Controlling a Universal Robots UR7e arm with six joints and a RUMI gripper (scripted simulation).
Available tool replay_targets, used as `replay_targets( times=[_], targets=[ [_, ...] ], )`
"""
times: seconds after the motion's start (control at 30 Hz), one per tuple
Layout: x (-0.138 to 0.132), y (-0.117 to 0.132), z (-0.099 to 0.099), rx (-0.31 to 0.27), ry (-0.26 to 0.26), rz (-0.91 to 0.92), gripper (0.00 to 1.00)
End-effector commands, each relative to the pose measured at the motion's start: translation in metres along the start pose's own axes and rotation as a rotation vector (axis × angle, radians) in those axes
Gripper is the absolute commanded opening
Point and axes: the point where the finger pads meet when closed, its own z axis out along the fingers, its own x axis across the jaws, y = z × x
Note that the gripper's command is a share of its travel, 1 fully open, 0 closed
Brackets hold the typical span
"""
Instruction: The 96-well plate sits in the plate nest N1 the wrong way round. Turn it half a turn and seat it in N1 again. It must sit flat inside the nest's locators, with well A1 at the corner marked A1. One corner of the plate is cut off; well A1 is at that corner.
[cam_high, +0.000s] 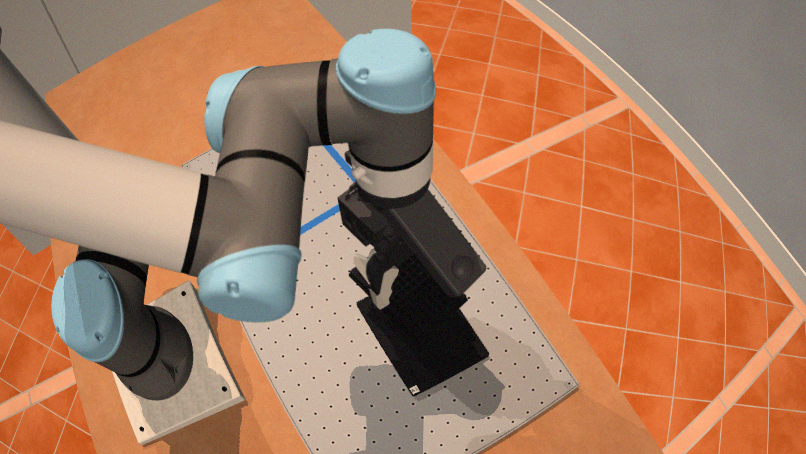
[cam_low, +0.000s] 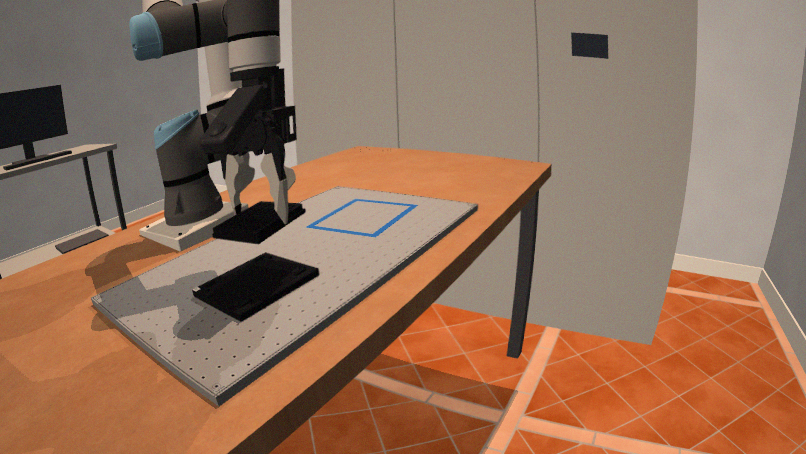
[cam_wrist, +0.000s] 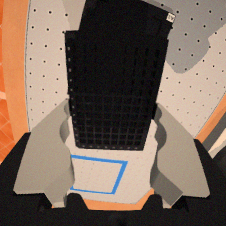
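Hand (cam_low: 263, 218) clamps plate (cam_low: 256, 221) by long sides, apparently clear above nest (cam_low: 256, 284).

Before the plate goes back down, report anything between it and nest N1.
Nothing visible. The black 96-well plate hangs clamped in the two-jaw gripper above the grey perforated board, apart from the black rectangular nest N1; only open board lies between them.

Orange table (cam_low: 394, 169), grey perforated board (cam_low: 360, 248), arm's base plate (cam_high: 169, 420)
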Motion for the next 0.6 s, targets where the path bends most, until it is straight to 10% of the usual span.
replay_targets(
  times=[0.0,0.57],
  targets=[
    [-0.002,0.014,0.000,0.000,-0.002,-0.013,0.00],
    [-0.008,0.064,0.002,0.000,-0.002,-0.013,0.00]
  ],
)
